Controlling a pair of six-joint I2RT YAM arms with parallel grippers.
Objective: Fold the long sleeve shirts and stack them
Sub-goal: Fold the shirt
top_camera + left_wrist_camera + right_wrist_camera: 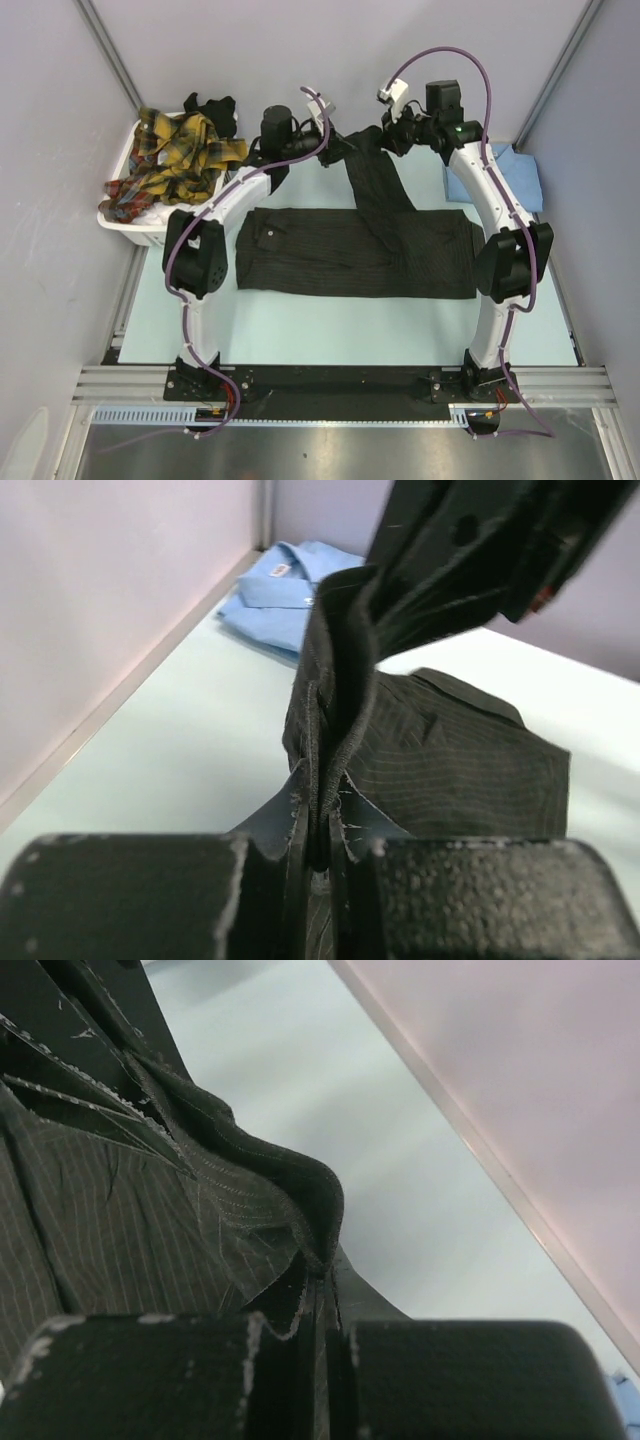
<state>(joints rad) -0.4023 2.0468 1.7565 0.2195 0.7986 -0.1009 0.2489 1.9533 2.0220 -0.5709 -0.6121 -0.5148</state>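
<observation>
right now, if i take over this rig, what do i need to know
Grippers: left gripper shut on a sleeve of the charcoal-black pinstriped button-up shirt; right gripper shut on the same sleeve, beside it.
Things: the charcoal shirt lies spread mid-table, that sleeve pulled toward the far edge. The plain light blue collared shirt lies folded at far right. The yellow-red plaid shirts are heaped in the white plastic laundry basket, far left.
Done: blue shirt folded.
To do: fold the charcoal shirt, stack it, then the plaid ones.
</observation>
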